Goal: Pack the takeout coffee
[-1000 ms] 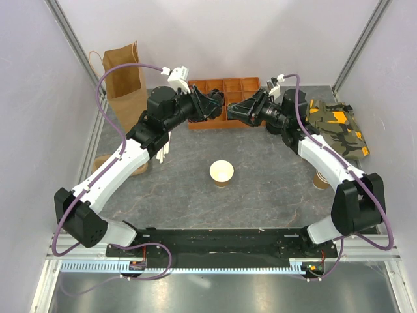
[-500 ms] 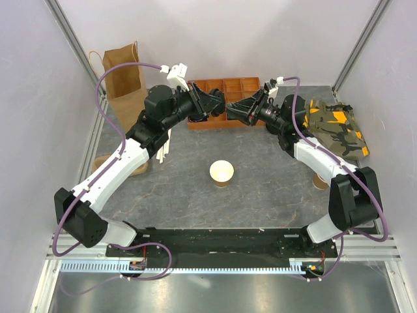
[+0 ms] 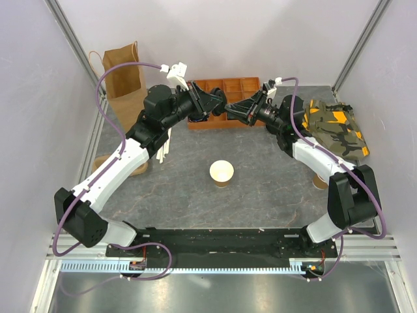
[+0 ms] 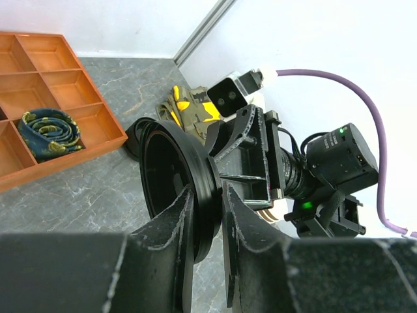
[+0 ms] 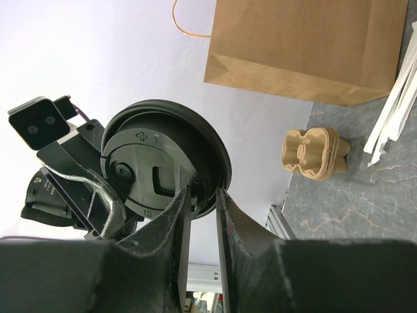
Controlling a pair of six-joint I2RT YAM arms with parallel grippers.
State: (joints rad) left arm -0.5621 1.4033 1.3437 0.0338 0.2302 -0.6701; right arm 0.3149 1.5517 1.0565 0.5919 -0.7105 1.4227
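Observation:
A tan paper cup (image 3: 221, 173), white inside and with no lid on it, stands upright mid-table. A round black lid (image 3: 225, 107) is held on edge in the air above the orange tray, between both arms. My left gripper (image 3: 219, 104) is shut on the lid's rim; in the left wrist view (image 4: 208, 195) its fingers pinch the lid (image 4: 171, 166). My right gripper (image 3: 232, 109) meets it from the right. In the right wrist view (image 5: 203, 192) its narrow jaws close over the opposite rim of the lid (image 5: 146, 163).
An orange divided tray (image 3: 244, 87) with a rolled tie (image 4: 49, 129) sits at the back. A brown paper bag (image 3: 124, 75) stands back left. Pulp cup carriers (image 5: 316, 153) and white sticks (image 3: 163, 147) lie at left. A camouflage cloth (image 3: 335, 127) and nested cups (image 3: 320, 179) are at right.
The right gripper has closed further at the lid. The left arm has shifted slightly. The cup has not moved.

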